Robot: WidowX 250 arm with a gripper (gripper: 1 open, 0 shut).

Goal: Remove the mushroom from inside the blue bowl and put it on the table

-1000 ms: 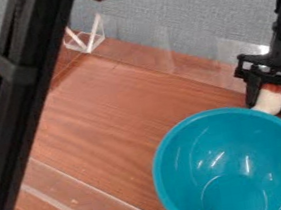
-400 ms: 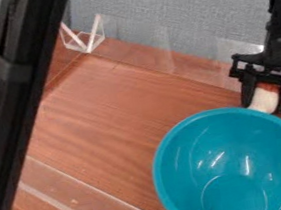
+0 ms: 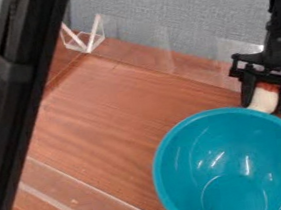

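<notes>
The blue bowl [image 3: 235,165] fills the lower right of the camera view, glossy teal and with nothing inside it. Just past its far rim, my gripper [image 3: 271,95] points downward, shut on the mushroom [image 3: 261,100], a small cream-white piece showing between the two black fingers [image 3: 247,88]. The mushroom hangs over the table [image 3: 103,103], close to the bowl's edge; whether it touches the wood I cannot tell.
A thick black bar [image 3: 22,106] crosses the left foreground diagonally and hides part of the table. Low clear acrylic walls [image 3: 135,52] edge the far side, with a clear stand [image 3: 87,33] behind them.
The gripper with the mushroom has barely moved during the last second. The bowl has not moved.
</notes>
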